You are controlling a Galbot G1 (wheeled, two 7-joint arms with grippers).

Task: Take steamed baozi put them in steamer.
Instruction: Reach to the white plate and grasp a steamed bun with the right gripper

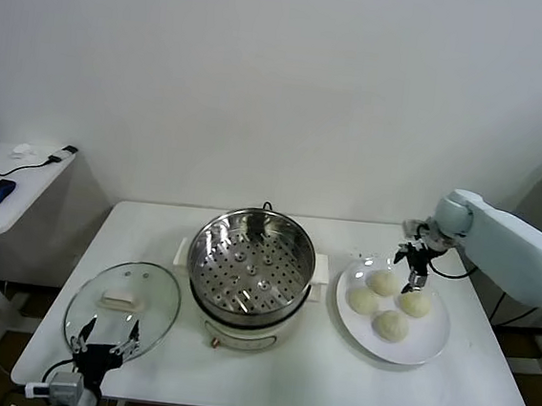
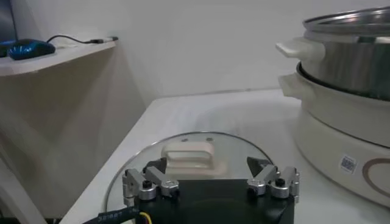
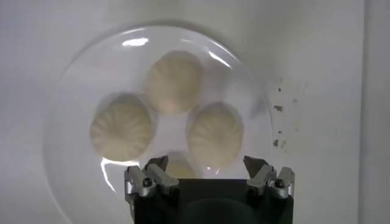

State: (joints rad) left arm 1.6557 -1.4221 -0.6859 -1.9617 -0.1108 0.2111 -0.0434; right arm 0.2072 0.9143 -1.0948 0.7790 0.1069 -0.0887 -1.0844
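So the four steamed baozi (image 1: 392, 305) all sat bunched together on the white plate (image 1: 430, 348), right of the steamer (image 1: 251, 263) on the white table (image 1: 331, 382), nothing in the steamer's perforated basket. The right gripper (image 1: 415, 267) hung directly above the plate, over the far buns, fingers spread wide and gripping nothing. Its arm reached in from the right side, elbow out, wrist bent down. In the right wrist view three buns showed fully, and the fourth (image 3: 180, 167) was mostly hidden behind the gripper body. The left gripper (image 1: 104, 345) was parked low at the table's front left corner, jaws wide too, hovering by the near rim of the glass lid (image 1: 123, 306), whose near edge it covered
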